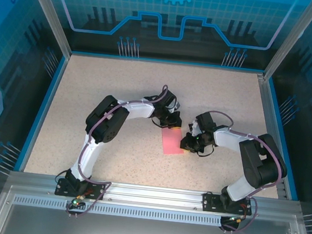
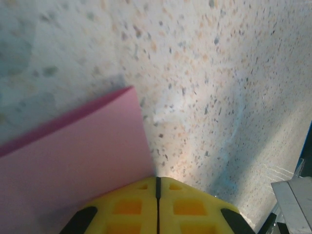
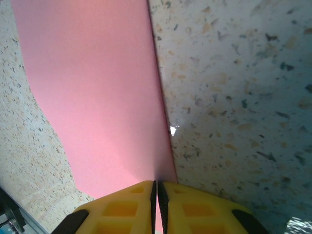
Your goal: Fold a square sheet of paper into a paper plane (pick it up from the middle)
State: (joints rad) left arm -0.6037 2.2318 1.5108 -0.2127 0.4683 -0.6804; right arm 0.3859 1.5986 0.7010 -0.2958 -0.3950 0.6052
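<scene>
My bench (image 1: 92, 82) is a pale, sandy slab flecked with dark and orange specks. A blue rim (image 1: 42, 113) edges it on the left, far and right sides, and a grey metal rail (image 1: 153, 193) closes it along the near side. A little right of its middle lies the pink sheet of paper (image 1: 171, 141), seen from above as a rectangle longer than wide, its long straight edge crossing the speckles under my right wrist.

Top view high, looking down, wrist views close above table (image 1: 120, 85), sharing pink sheet (image 3: 97, 97)
</scene>
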